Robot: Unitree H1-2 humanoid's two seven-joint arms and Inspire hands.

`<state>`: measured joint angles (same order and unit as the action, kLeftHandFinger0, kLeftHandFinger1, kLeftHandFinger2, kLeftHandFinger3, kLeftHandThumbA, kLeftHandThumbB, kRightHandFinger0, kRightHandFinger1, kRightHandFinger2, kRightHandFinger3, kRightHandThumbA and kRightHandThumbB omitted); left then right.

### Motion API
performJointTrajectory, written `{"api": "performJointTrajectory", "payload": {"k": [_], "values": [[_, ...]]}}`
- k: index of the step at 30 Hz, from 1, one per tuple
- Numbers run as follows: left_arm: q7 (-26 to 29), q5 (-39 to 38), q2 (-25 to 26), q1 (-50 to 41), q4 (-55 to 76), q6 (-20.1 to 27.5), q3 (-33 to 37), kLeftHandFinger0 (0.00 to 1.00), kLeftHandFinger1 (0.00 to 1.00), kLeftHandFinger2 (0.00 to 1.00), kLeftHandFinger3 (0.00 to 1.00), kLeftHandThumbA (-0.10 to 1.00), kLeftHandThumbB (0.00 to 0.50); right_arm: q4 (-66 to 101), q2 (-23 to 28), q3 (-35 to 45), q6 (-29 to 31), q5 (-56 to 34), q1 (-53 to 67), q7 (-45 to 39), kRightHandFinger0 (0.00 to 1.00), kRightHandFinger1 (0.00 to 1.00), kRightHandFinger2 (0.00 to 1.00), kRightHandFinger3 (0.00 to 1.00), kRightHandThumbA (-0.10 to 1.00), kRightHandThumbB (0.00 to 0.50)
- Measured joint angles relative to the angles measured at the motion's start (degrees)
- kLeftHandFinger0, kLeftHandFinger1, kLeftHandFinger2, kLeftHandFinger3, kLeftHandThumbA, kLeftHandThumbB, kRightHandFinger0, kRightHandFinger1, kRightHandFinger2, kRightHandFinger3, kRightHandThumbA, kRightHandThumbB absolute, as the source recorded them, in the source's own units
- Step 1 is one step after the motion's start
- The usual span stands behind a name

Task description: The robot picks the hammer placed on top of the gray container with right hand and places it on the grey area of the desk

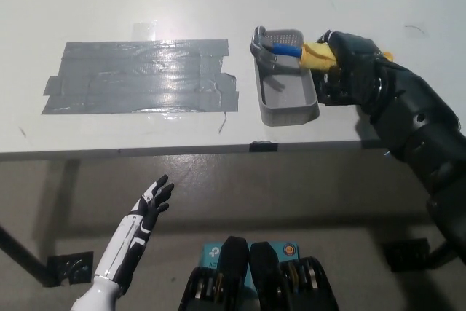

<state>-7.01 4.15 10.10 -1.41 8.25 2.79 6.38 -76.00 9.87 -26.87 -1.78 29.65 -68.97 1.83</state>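
You see the hammer (287, 50) lying across the far end of the gray container (285, 100), its metal head at the container's left rim, a blue neck over the perforated end and a yellow handle reaching out to the right. Your black right hand (342, 63) is wrapped around that yellow handle, fingers closed on it, just beside the container's right wall. The container sits on the white desk (109, 5) near its front edge. To its left, close but not touching, you have the grey area (142, 76), a patch of overlapping grey tape strips that shines under the light. Your white left hand (149, 205) rests low in front of the desk edge, holding nothing, its fingers spread apart.
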Motion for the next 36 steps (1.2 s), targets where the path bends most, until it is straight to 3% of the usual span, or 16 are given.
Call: {"api": "performJointTrajectory", "payload": {"k": [1,2,5,8,13,17,19,21,24,26,28,30,33,34,35,36], "values": [[0.0,0.0,0.0,0.01,0.0,0.0,0.0,1.0,1.0,1.0,1.0,1.0,0.182,0.0,0.0,0.36,0.23,-0.01,-0.02,0.55,0.0,0.46,0.88,1.0,-0.1,0.097],[0.0,0.0,0.0,0.03,0.0,0.0,0.0,1.0,1.0,1.0,1.0,1.0,0.185,0.0,-0.01,0.77,0.47,-0.02,-0.06,1.37,0.0,0.52,0.88,1.0,-0.1,0.094],[-0.02,0.0,0.01,0.15,0.05,-0.02,0.0,1.0,1.0,1.0,1.0,1.0,0.175,0.34,0.0,2.03,1.25,-0.06,-0.73,3.54,0.0,0.51,0.84,0.95,-0.1,0.097],[-0.04,0.0,0.02,0.26,0.11,-0.02,0.0,1.0,1.0,1.0,1.0,1.0,0.152,0.84,0.0,3.21,1.82,-0.07,-2.24,5.31,0.02,0.53,0.88,0.98,-0.1,0.137],[-0.63,-0.02,0.35,0.29,0.2,-0.02,0.0,1.0,1.0,1.0,1.0,1.0,0.159,1.99,-0.11,3.48,2.82,0.06,-5.97,8.1,0.03,0.56,0.94,1.0,-0.1,0.147],[-0.98,-0.01,0.61,0.29,0.41,-0.02,0.01,1.0,1.0,1.0,1.0,1.0,0.169,2.02,-0.88,3.45,3.4,0.12,-8.48,9.55,0.0,0.51,0.84,0.93,-0.1,0.147],[-1.0,0.0,0.7,0.27,0.42,-0.02,0.01,1.0,1.0,1.0,1.0,1.0,0.17,1.73,-1.8,3.13,3.72,0.3,-9.19,10.21,0.0,0.48,0.79,0.87,-0.1,0.184],[-1.01,0.0,0.72,0.28,0.44,-0.02,0.02,1.0,1.0,1.0,1.0,1.0,0.17,1.47,-3.45,2.66,3.97,0.61,-9.6,10.83,0.0,0.43,0.78,0.83,-0.1,0.188],[-1.01,0.02,0.72,0.32,0.45,-0.02,0.06,1.0,1.0,1.0,1.0,1.0,0.167,0.78,-6.74,1.15,4.16,1.25,-9.64,11.94,0.0,0.44,0.82,0.9,-0.1,0.168],[-1.01,0.04,0.73,0.31,0.47,-0.01,0.09,1.0,1.0,1.0,1.0,1.0,0.159,0.17,-9.06,0.35,4.18,1.64,-9.65,12.24,0.0,0.38,0.81,0.8,-0.1,0.186],[-1.02,0.05,0.74,0.25,0.78,-0.02,0.11,1.0,1.0,1.0,1.0,1.0,0.162,-0.27,-10.91,-0.1,4.24,2.0,-9.65,12.46,0.0,0.36,0.83,0.83,-0.1,0.173],[-1.03,0.04,0.74,0.24,1.42,-0.02,0.17,1.0,1.0,1.0,1.0,1.0,0.166,-0.87,-13.29,-0.64,4.25,2.36,-9.66,12.57,0.0,0.36,0.82,0.7,-0.1,0.174],[-1.07,0.0,0.74,0.17,1.71,-0.06,0.26,1.0,1.0,1.0,1.0,1.0,0.172,-1.65,-15.62,-0.8,4.23,2.42,-9.75,12.56,0.0,0.32,0.75,0.61,-0.1,0.225],[-1.15,-0.04,0.75,0.1,1.88,-0.07,0.28,1.0,1.0,1.0,1.0,1.0,0.178,-2.11,-16.49,-0.8,4.22,2.4,-9.86,12.56,0.0,0.31,0.75,0.62,-0.1,0.227],[-1.2,-0.05,0.75,0.08,1.99,-0.07,0.3,1.0,1.0,1.0,1.0,1.0,0.177,-2.44,-17.18,-0.8,4.17,2.4,-9.92,12.53,0.03,0.38,0.84,0.83,-0.1,0.265],[-1.24,-0.06,0.78,0.04,2.03,-0.07,0.3,1.0,1.0,1.0,1.0,1.0,0.172,-2.64,-17.63,-0.8,4.09,2.4,-9.99,12.51,0.0,0.3,0.67,0.7,-0.1,0.254]]}}
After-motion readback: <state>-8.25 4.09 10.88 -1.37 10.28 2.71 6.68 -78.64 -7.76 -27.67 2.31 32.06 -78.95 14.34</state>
